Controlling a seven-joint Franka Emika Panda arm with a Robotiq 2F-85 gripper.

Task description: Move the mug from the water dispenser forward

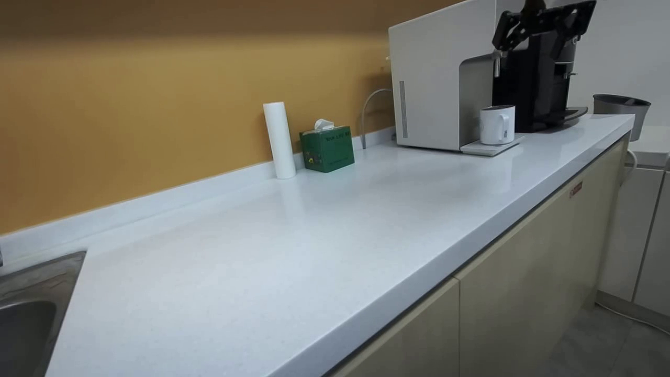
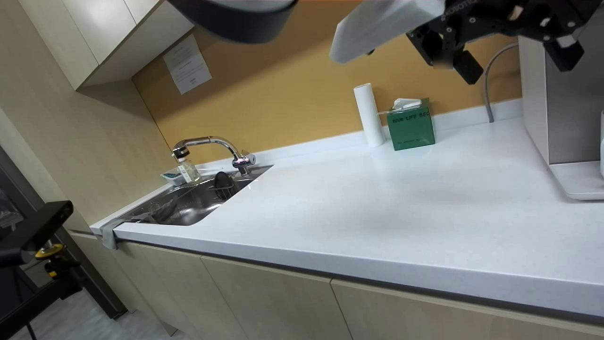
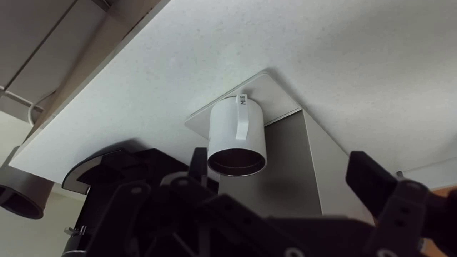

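The white mug [image 1: 490,127] stands upright on the drip tray of the white boxy water dispenser [image 1: 426,94]. In the wrist view the mug [image 3: 226,123] shows its dark opening and its handle. In an exterior view only a sliver of the mug [image 2: 602,146] shows at the right edge, by the dispenser [image 2: 535,89]. My gripper [image 1: 529,51] is above the mug, apart from it. It also shows in an exterior view [image 2: 516,63], with its fingers wide apart. In the wrist view the gripper [image 3: 282,166] is open and empty, the mug appearing nearer the left finger.
A black coffee machine [image 1: 523,94] stands just past the dispenser. A green tissue box [image 1: 328,150] and a tall white cylinder [image 1: 280,140] stand by the wall. A sink [image 2: 203,208] is at the counter's far end. A grey bin [image 1: 620,104] stands beyond the coffee machine.
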